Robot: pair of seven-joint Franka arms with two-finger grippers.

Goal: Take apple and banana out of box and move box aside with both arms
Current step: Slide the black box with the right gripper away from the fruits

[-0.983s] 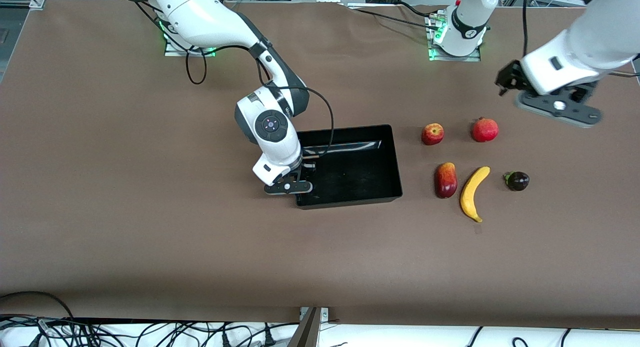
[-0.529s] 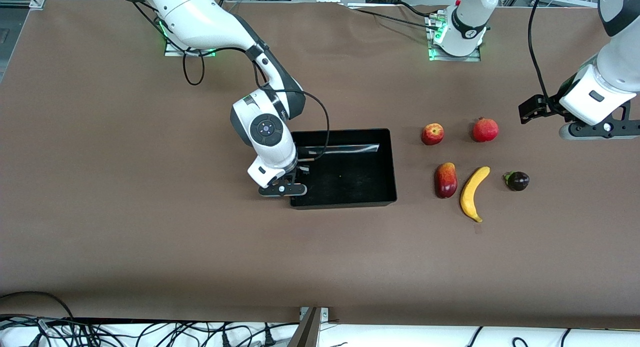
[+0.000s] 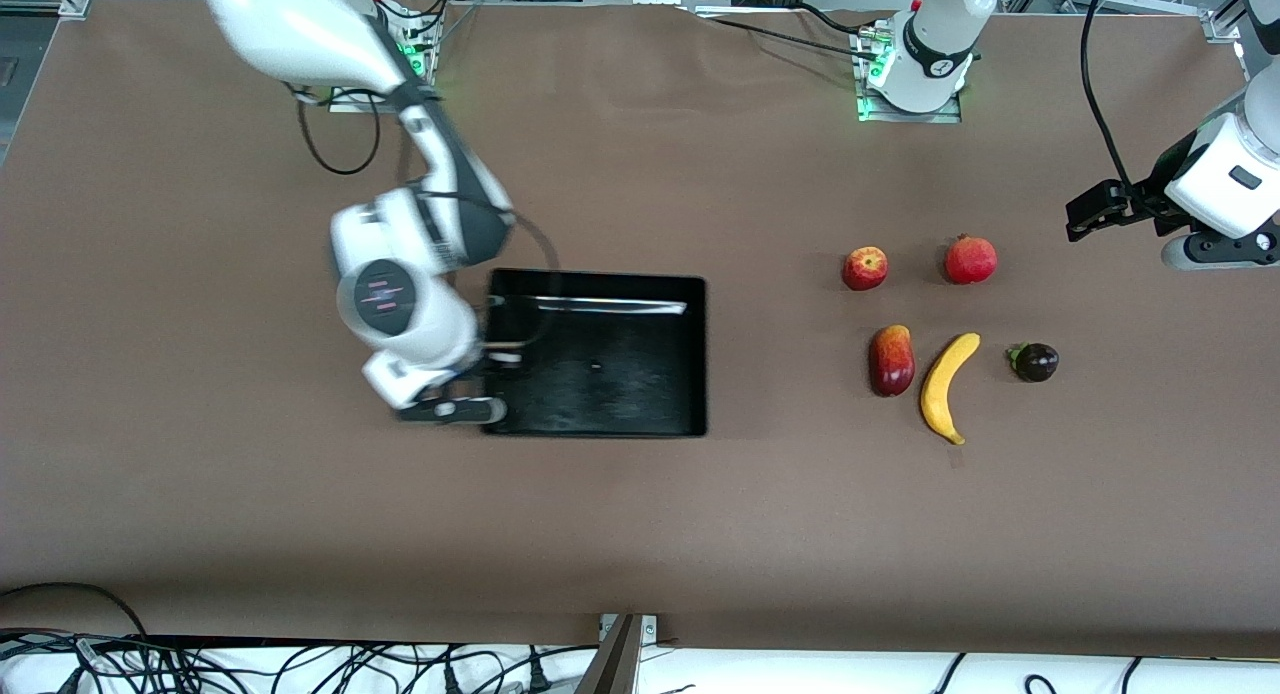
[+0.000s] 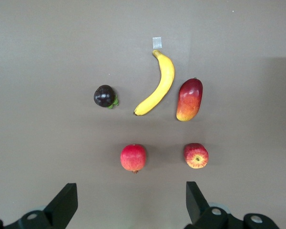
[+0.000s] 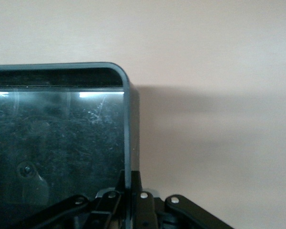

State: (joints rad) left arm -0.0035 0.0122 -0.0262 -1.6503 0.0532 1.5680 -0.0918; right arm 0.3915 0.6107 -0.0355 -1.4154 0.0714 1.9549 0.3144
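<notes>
The black box [image 3: 705, 354] is held above mid-table. My right gripper [image 3: 487, 384] is shut on the box's wall at the right arm's end; the right wrist view shows its fingers [image 5: 132, 183] pinching that wall [image 5: 126, 119]. The yellow banana [image 3: 947, 386] and the red-yellow apple [image 3: 865, 268] lie on the table toward the left arm's end. My left gripper [image 3: 1215, 254] hangs open and empty over bare table near that end. Its wrist view shows the banana [image 4: 158, 86] and apple [image 4: 196, 155] ahead of the open gripper [image 4: 128, 210].
A round red fruit [image 3: 970, 260] lies beside the apple. A red mango [image 3: 892, 360] and a dark purple fruit [image 3: 1035, 362] flank the banana. A small tape mark [image 3: 957, 459] is near the banana's tip. Cables run along the front table edge.
My right gripper has lifted the box and carried it above the table toward the right arm's end. My left arm has shifted slightly near its end of the table. The fruits have not moved.
</notes>
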